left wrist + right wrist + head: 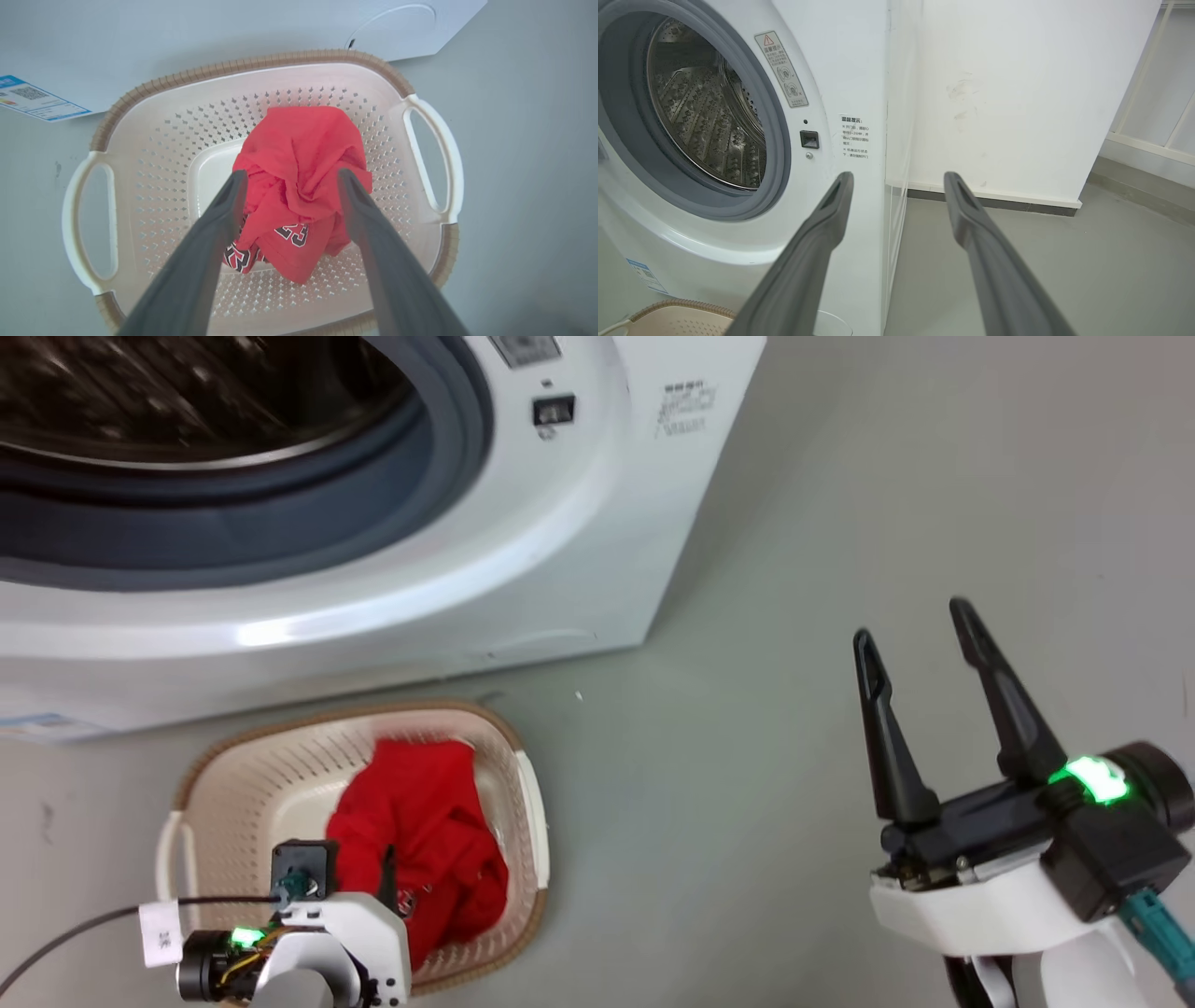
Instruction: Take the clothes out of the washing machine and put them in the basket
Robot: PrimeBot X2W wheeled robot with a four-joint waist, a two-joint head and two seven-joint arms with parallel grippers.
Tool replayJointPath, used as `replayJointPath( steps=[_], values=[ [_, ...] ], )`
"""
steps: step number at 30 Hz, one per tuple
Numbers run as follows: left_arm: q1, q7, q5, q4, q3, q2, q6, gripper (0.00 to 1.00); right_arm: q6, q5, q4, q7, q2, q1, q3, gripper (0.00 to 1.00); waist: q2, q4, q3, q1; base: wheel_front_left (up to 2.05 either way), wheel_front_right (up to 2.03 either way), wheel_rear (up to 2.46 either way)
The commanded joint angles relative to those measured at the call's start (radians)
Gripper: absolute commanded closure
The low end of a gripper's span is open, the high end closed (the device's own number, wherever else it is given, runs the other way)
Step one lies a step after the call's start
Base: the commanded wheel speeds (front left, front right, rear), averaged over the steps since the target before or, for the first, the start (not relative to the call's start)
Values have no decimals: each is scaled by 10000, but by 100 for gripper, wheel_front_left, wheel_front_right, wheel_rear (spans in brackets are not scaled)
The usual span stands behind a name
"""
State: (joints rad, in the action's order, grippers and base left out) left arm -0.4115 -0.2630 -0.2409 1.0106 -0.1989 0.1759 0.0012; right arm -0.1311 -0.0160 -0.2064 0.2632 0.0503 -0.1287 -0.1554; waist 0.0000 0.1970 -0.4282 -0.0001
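Heap of soft red crumpled clothes (420, 831) sits in the small cream perforated plastic basket with the brown woven-look rim (280, 728), bunched toward the basket's right end and riding up that wall. That's the head view, with the basket on the grey floor (747, 756) just in front of the big white front-loading washing machine (560, 551). The right gripper (913, 623) hangs well off to the side over bare floor, fingers spread and empty. In the left wrist view, the left gripper (290, 173) is over the basket with its two fingers apart, straddling the heap and gripping nothing. Can't tell if they actually brush the fabric. Lettering shows on a fold at the near edge of the pile. In the right wrist view, the perforated steel drum (705, 121) looks bare in the part that shows through the porthole. My guess on handling: this stuff is light, floppy and not fragile, but it'll drape and trail. If it needs another grab, I'd pinch the thick twisted ridge in the middle of the heap, not a thin loose hem that could slide out.
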Motion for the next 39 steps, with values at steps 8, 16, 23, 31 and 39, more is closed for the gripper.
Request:
replayJointPath(
  steps=[8,16,23,31,39],
  values=[
    [1614,-23,318,-2430,797,-245,271,0,7,194,229,23,-2,992,66,0,0,-744,1906,1,0,0,0],
    [2661,-24,789,-4702,1543,-474,446,0,7,247,377,23,-2,1566,164,0,0,-975,2744,1,0,0,0],
    [3733,-24,1234,-6852,2162,-820,547,0,7,122,458,23,-3,2078,360,0,0,-1044,3439,1,0,0,0],
    [4721,-25,1575,-8770,2559,-1143,615,0,7,4,566,23,-3,2559,590,0,0,-1043,4071,1,0,0,0],
    [5336,-25,1677,-9831,2541,-1241,665,0,7,-155,685,23,-2,2845,846,0,0,-1136,4361,1,0,0,0]
  ],
)
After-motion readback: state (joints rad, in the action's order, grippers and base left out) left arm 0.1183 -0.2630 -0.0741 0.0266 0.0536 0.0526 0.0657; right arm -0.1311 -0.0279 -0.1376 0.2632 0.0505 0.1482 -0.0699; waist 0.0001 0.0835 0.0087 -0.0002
